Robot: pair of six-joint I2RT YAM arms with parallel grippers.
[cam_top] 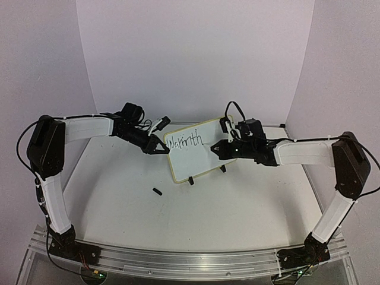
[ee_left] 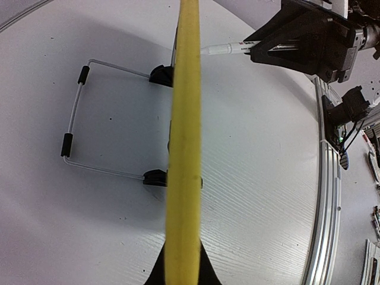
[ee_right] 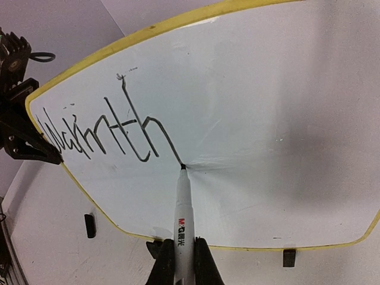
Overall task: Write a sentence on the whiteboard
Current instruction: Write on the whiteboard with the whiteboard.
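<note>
The whiteboard (cam_top: 199,161) stands tilted on its black clip feet (ee_left: 155,177) and wire stand (ee_left: 72,127) at the table's middle. The sentence (ee_right: 107,132) on it reads "Warmth" in black along the upper left. My left gripper (cam_top: 159,147) is shut on the board's left edge, and the yellow rim (ee_left: 183,148) runs up from between its fingers (ee_left: 205,270). My right gripper (ee_right: 184,261) is shut on a white marker (ee_right: 184,214). The marker's black tip touches the board at the tail of the last "h".
A small black marker cap (cam_top: 157,191) lies on the white table in front of the board. The right arm's gripper (ee_left: 303,38) shows beyond the board in the left wrist view. A metal rail (cam_top: 178,261) runs along the table's near edge.
</note>
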